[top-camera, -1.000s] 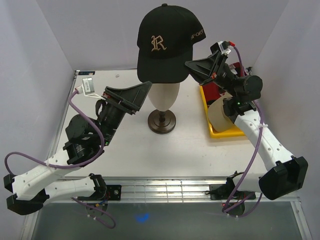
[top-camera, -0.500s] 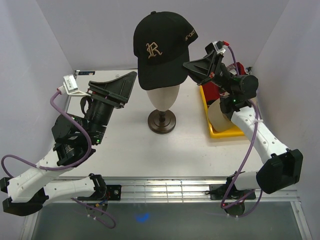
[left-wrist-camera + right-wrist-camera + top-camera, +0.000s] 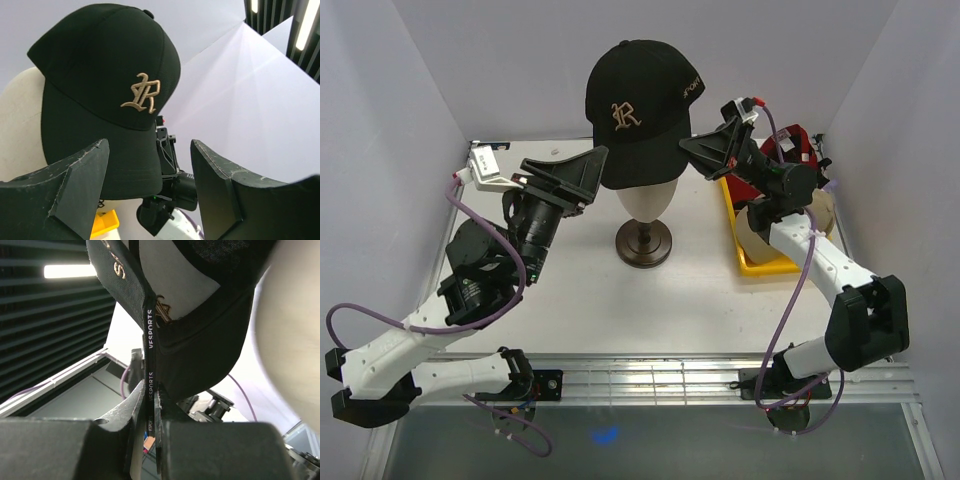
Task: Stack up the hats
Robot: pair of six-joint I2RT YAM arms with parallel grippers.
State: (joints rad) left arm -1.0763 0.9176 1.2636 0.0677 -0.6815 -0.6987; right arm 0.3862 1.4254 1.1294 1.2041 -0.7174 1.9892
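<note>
Though hidden overhead, right fingers point(image 3: 131, 404) pinch black cap point(image 3: 200, 355).

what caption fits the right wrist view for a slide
Right gripper pinching the lower edge of the black cap, beside the beige mannequin head.

I log the black cap point(image 3: 638, 105) as solid black, with a tan-gold gothic "R" on the front panel and small pale lettering on the side. In the right wrist view its edge band point(image 3: 150, 340) carries white "VESPORTS" print. Mannequin head point(image 3: 648, 205): plain cream-beige, on a dark brown round base point(image 3: 643, 243). The yellow bin point(image 3: 760, 267) holds a red cap point(image 3: 798, 150) and a tan cap point(image 3: 752, 228). Cables point(image 3: 360, 309) purple; tabletop point(image 3: 620, 300) white.
</note>
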